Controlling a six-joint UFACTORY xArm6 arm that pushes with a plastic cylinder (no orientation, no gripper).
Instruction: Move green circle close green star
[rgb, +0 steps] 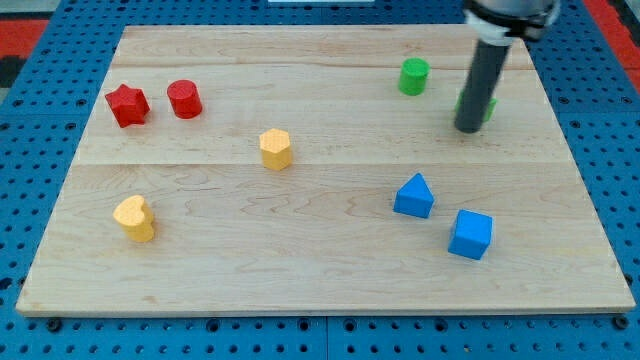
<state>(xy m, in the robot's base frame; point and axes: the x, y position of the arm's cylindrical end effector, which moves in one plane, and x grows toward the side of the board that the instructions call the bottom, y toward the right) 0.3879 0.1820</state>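
The green circle (413, 76) stands near the view's top right on the wooden board (320, 250). The green star (489, 108) lies to its right and a little lower, mostly hidden behind my rod; only a green edge shows. My tip (467, 129) rests on the board right at the star's left lower side, to the right of and below the green circle. A gap of bare board lies between the circle and the rod.
A red star (127, 104) and a red circle (185, 99) sit at the left. A yellow hexagon (276, 149) is near the middle, a yellow heart (135, 218) at the lower left. A blue triangle (414, 195) and a blue cube (471, 234) sit at the lower right.
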